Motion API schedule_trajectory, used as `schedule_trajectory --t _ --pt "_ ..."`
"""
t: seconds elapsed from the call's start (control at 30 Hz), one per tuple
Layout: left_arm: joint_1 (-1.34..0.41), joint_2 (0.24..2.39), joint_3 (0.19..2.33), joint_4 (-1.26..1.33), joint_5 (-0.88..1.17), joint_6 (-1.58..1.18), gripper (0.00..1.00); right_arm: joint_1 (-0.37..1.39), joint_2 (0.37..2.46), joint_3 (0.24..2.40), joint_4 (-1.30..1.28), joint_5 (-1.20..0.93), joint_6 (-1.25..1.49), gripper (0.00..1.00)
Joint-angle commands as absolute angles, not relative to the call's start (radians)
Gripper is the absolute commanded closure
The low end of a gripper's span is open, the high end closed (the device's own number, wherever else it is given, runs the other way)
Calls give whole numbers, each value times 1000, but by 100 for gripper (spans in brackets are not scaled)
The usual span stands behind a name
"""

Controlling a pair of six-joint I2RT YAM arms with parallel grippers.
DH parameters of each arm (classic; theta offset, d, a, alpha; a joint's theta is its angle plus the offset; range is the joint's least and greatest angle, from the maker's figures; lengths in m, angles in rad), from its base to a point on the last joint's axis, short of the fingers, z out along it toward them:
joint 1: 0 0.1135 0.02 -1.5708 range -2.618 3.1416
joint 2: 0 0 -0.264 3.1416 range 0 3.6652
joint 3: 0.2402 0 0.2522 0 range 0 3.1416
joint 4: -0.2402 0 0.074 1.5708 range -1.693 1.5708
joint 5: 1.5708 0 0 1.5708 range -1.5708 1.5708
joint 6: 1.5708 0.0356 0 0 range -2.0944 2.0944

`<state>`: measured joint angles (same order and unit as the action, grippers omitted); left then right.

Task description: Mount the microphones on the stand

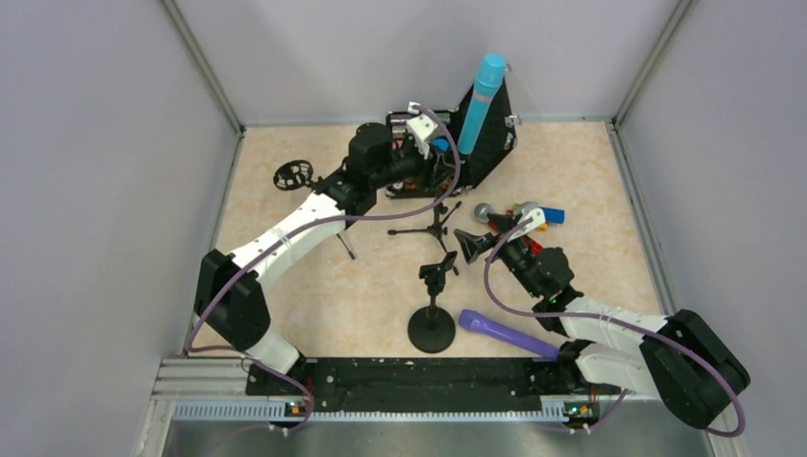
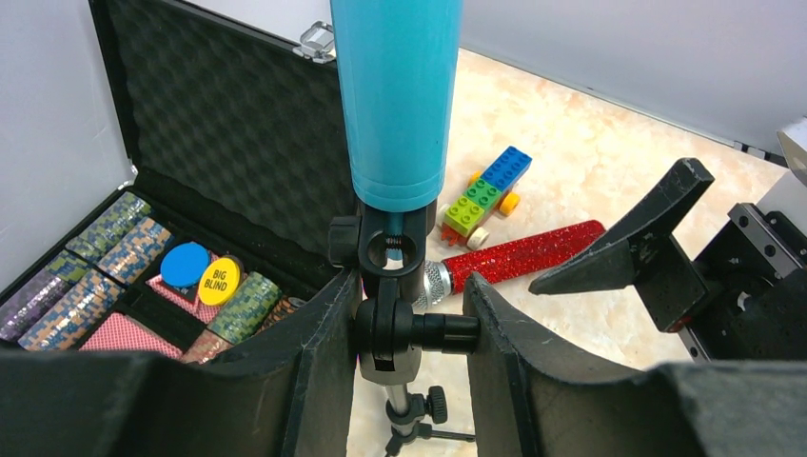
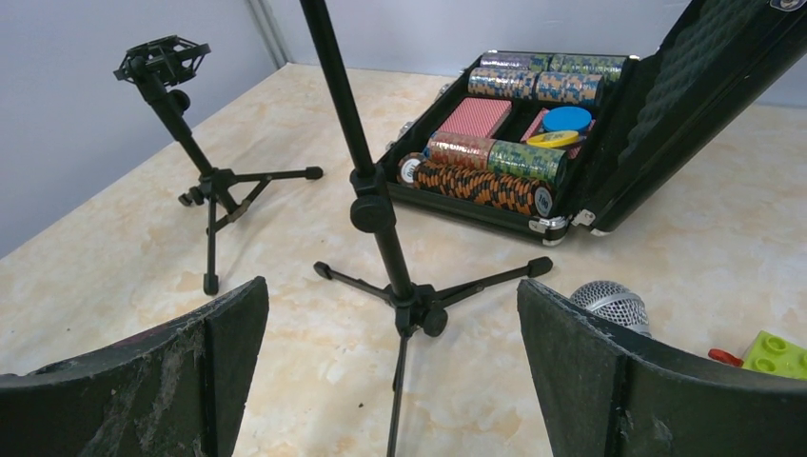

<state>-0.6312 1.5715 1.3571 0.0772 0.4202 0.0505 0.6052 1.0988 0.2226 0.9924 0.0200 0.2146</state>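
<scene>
Glittery red microphone (image 2: 523,252): flat on the surface (image 1: 314,295), silver head toward the tripod stand (image 3: 371,211), just beside the right hand (image 3: 390,290), the nearer one, spread wide and empty. Left hand (image 2: 409,286): narrow, clamped on that stand's joint beneath the upright blue microphone (image 2: 395,95).

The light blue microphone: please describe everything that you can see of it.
The light blue microphone is a smooth cylinder, plastic by its look, all one colour; the top view shows a paler ring below its head. It stands head up, its lower end seated in the black clip of the tripod stand, with the open poker-chip case behind it. The left gripper has its jaws closed on the stand's swivel joint just below the clip, not on the microphone. Only the clip touches it.
</scene>
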Motion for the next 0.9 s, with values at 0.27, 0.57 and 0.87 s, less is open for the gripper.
schedule_trajectory --t 0.27,0.57,0.87 --pt "-629 1649 1502 234 436 53 100 592 1085 220 1002 33 230 1" --pt "-625 1715 1557 244 446 44 100 592 1087 221 999 34 231 1" --pt "-611 1732 1549 266 432 6 100 591 1086 222 994 32 231 1"
